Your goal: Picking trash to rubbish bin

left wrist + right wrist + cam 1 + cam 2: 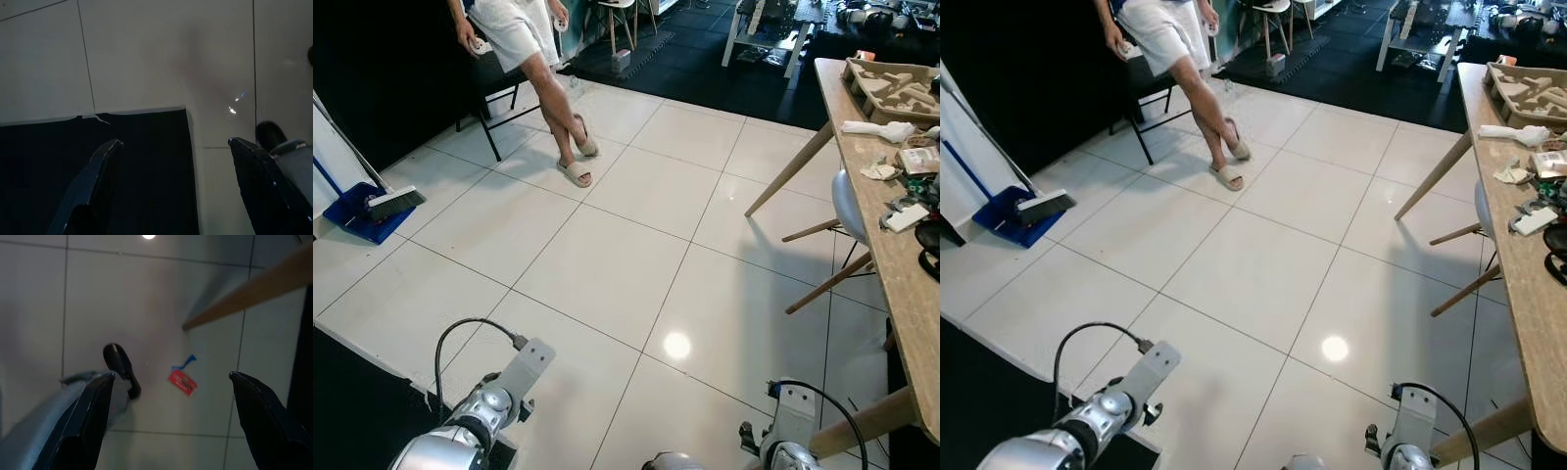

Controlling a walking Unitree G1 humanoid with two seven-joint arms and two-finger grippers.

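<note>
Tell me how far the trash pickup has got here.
Nothing looks done. The left gripper and right gripper are open, holding nothing. A small red wrapper lies on the white floor by a wooden table leg, not yet picked.

A room with a glossy white tiled floor (607, 264) that reflects a ceiling light as a bright spot (676, 345). A long wooden table (891, 255) runs along the right edge, a white chair (842, 211) tucked beside it. A black chair (499, 98) stands far left, beside a dark wall (382, 69). Black matting (705, 39) covers the far floor.
</note>
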